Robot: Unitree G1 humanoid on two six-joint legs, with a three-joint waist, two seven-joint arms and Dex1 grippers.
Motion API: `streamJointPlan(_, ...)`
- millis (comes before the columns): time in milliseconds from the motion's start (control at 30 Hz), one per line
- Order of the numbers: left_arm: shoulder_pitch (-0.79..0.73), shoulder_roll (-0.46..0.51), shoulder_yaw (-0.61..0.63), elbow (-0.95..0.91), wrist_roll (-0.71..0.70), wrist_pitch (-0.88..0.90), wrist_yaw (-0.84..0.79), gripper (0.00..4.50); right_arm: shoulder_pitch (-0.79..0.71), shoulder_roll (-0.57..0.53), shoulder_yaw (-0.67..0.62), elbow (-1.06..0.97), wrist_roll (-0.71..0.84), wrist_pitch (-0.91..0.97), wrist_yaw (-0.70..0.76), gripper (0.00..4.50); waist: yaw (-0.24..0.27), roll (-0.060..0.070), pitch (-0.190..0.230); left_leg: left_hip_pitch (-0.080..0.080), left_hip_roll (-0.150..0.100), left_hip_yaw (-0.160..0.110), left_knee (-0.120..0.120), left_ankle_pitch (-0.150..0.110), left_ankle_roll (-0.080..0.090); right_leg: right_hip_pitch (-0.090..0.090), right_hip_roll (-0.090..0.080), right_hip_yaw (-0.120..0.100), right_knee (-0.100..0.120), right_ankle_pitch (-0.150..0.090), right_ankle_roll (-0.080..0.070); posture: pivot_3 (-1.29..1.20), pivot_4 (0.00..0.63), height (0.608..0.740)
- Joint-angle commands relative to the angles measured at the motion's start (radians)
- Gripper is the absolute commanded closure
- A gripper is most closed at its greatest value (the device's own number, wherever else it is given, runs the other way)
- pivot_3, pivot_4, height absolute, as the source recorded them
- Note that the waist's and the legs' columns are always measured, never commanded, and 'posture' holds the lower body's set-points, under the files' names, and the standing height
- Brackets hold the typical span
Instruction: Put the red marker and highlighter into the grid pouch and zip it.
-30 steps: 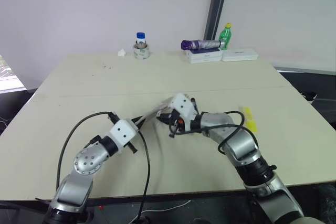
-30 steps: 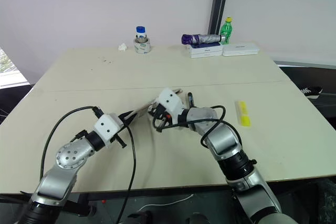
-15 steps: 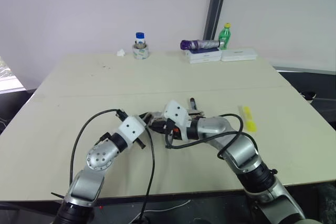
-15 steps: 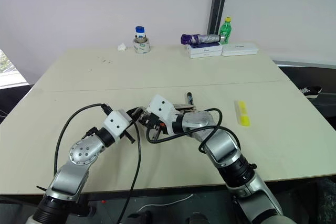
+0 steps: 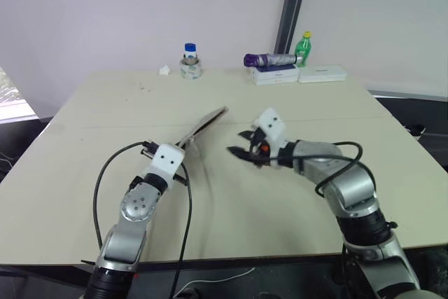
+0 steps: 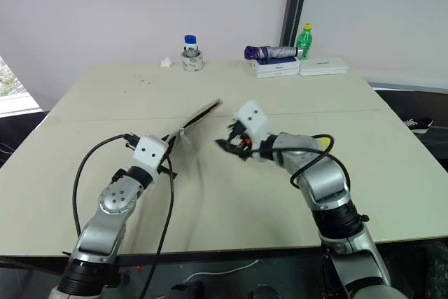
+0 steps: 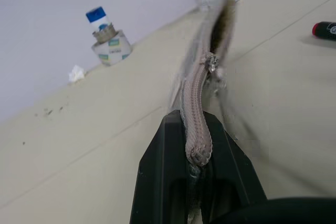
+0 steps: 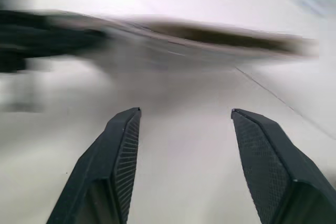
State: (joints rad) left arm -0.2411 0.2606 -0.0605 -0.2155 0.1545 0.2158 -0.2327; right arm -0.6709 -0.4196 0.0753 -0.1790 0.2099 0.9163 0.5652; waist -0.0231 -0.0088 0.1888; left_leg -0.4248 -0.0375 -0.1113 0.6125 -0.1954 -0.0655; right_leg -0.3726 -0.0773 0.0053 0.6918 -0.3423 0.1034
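1. Here, the left gripper [image 7: 197, 153] is clamped on one end of the grid pouch [image 5: 204, 124], with the zipper edge running between its black fingers [image 7: 163, 150] and away from the wrist.
2. The pouch is lifted off the table [image 5: 105, 117] and stretches forward from that gripper, its far end gaping open near the table's middle seam.
3. The right gripper [image 5: 241, 152] hangs above the table just to the right of the pouch, apart from it, with nothing between its fingers [image 8: 118, 150], which stand wide.
4. In the right wrist view the pouch shows as a blurred band lying across and ahead of the spread fingers.
5. The red marker [image 7: 324, 28] lies on the table to the right of the pouch; just one end of it is visible, at the edge of the left wrist view.
6. At the table's far edge stand a blue-capped jar [image 5: 189, 61], a green bottle [image 5: 303, 47] and white boxes [image 5: 297, 73].
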Motion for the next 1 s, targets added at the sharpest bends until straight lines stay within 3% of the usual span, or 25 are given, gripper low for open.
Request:
streamJointPlan(33, -0.018, -0.008, -0.008, -0.02, 0.015, 0.011, 0.018, 4.5, 0.004, 0.003, -0.034, 0.061, -0.031, 0.002, -0.078, 1.58, 0.002, 0.0, 0.0, 0.0, 0.0, 0.0, 0.0, 0.0, 0.0, 0.0, 0.0, 0.0, 0.0, 0.0, 0.0, 0.0, 0.15, 0.737)
streamJointPlan(533, -0.02, -0.029, -0.044, -0.022, -0.009, 0.03, -0.022, 4.5, 0.028, 0.08, -0.053, 0.343, -0.091, -0.105, -0.247, 1.58, 0.005, 0.0, 0.0, 0.0, 0.0, 0.001, 0.0, 0.0, 0.0, 0.0, 0.0, 0.0, 0.0, 0.0, 0.0, 0.0, 0.15, 0.737)
streamJointPlan(633, -0.014, -0.028, -0.044, -0.028, -0.02, 0.027, -0.038, 4.5, 0.032, 0.078, -0.052, 0.346, -0.089, -0.113, -0.249, 2.39, 0.005, 0.0, 0.0, 0.0, 0.0, 0.001, 0.0, 0.0, 0.0, 0.0, 0.0, 0.0, 0.0, 0.0, 0.0, 0.0, 0.15, 0.737)
streamJointPlan(733, -0.012, -0.027, -0.05, -0.033, -0.04, 0.012, -0.061, 4.5, 0.036, 0.059, -0.047, 0.31, -0.087, -0.114, -0.235, 3.9, 0.004, 0.0, 0.0, 0.0, 0.0, 0.002, 0.0, 0.0, 0.0, 0.0, 0.0, 0.0, 0.0, 0.0, 0.0, 0.0, 0.15, 0.737)
streamJointPlan(767, -0.013, -0.028, -0.052, -0.035, -0.047, 0.008, -0.07, 4.5, 0.038, 0.041, -0.036, 0.291, -0.096, -0.12, -0.224, 4.17, 0.006, 0.0, 0.0, 0.0, 0.0, 0.002, 0.0, 0.0, 0.0, 0.0, 0.0, 0.0, 0.0, 0.0, 0.0, 0.0, 0.15, 0.737)
streamJointPlan(1000, -0.029, -0.027, -0.062, -0.046, -0.069, -0.002, -0.111, 4.5, 0.055, -0.161, 0.018, 0.062, -0.078, -0.148, -0.021, 4.16, 0.007, 0.001, 0.0, -0.001, -0.001, 0.002, 0.0, 0.0, 0.0, 0.001, -0.001, -0.001, -0.002, 0.0, 0.0, 0.0, 0.15, 0.737)
